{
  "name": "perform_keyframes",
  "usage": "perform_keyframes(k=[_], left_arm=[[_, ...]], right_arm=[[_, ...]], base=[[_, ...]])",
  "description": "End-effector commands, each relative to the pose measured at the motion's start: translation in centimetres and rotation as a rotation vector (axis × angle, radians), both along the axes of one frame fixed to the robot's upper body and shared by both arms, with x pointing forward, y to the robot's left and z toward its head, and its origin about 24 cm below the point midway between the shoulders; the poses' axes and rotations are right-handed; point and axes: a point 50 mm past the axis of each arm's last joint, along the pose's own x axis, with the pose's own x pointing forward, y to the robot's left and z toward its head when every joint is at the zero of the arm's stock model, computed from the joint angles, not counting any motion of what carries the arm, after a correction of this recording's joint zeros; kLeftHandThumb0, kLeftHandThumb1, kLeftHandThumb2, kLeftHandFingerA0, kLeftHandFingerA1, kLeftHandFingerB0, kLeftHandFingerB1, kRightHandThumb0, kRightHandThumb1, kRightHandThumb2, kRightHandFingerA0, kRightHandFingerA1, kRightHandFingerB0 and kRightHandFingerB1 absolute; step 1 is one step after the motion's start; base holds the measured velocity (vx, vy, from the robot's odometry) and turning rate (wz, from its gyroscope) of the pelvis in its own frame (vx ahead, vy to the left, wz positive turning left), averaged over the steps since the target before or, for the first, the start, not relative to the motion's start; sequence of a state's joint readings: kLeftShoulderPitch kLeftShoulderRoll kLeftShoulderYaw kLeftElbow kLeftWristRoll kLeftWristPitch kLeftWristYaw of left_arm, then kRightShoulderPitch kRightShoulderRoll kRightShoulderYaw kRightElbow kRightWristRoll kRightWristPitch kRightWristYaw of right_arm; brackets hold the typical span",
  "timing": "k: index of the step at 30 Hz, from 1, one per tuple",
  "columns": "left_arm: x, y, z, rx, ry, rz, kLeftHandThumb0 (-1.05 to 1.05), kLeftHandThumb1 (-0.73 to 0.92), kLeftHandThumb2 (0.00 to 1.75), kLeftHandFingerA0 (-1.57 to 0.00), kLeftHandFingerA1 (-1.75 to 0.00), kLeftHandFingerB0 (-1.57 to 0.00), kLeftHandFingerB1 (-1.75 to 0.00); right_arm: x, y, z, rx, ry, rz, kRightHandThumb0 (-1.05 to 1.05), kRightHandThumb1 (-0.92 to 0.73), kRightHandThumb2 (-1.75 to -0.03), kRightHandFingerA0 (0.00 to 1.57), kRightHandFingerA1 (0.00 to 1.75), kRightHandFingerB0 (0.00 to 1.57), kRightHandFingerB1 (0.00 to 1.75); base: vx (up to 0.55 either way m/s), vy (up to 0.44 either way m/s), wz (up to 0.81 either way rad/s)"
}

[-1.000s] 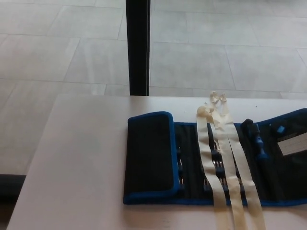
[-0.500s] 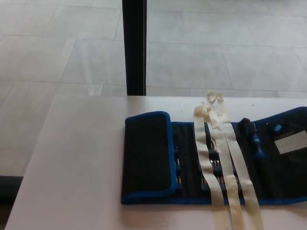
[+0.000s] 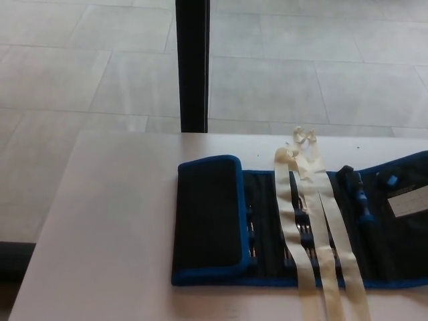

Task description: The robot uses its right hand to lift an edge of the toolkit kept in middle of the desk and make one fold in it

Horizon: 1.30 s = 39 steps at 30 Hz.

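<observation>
On the desk (image 3: 114, 227): toolkit (image 3: 301, 227), left flap (image 3: 207, 217) already folded over; Hands: neither shows, state unknown; Advice: right hand grips the blue edge, folds flat.

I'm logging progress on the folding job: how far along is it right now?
Only partly done, by the look of it: the toolkit's left end flap already lies folded over its middle on the desk. Nothing is in hand; neither robot hand is in view. The cream straps lie loose across it. Folding the open right side over seems left.
</observation>
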State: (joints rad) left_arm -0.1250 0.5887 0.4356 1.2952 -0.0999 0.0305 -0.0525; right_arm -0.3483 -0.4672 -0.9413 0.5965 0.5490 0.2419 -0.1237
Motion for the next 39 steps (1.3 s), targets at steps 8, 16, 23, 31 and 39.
perform_keyframes(k=[8,16,23,31,39], left_arm=[[-0.5,0.4,0.2,-0.01,-0.002,0.044,-0.61,0.71,0.62,-0.55,-0.69,-0.48,-0.54],[-0.4,0.5,0.3,-0.003,0.004,0.035,-0.6,0.71,0.62,-0.56,-0.71,-0.5,-0.55],[-0.5,0.5,0.3,-0.004,0.0,0.035,-0.6,0.7,0.61,-0.56,-0.72,-0.46,-0.54],[-0.5,0.5,0.4,-0.001,0.007,0.032,-0.6,0.7,0.61,-0.57,-0.75,-0.48,-0.56],[-0.5,0.5,0.3,0.005,0.024,0.027,-0.6,0.69,0.61,-0.57,-0.73,-0.5,-0.56]], right_arm=[[3.3,7.3,-2.4,-0.107,0.194,0.488,-0.63,-0.76,-0.64,0.45,0.45,0.28,0.35],[3.5,8.4,-4.9,-0.119,0.402,0.644,-0.6,-0.8,-0.64,0.4,0.45,0.26,0.34],[3.2,8.1,-6.5,-0.097,0.502,0.687,-0.57,-0.81,-0.64,0.38,0.44,0.27,0.35],[3.2,8.3,-7.7,-0.075,0.541,0.697,-0.63,-0.78,-0.65,0.4,0.47,0.31,0.38],[5.0,9.9,-6.3,-0.125,0.527,0.789,-0.6,-0.81,-0.64,0.46,0.46,0.36,0.38]], base=[[0.0,0.0,0.0],[0.0,0.0,0.0],[0.0,0.0,0.0],[0.0,0.0,0.0],[0.0,0.0,0.0]])
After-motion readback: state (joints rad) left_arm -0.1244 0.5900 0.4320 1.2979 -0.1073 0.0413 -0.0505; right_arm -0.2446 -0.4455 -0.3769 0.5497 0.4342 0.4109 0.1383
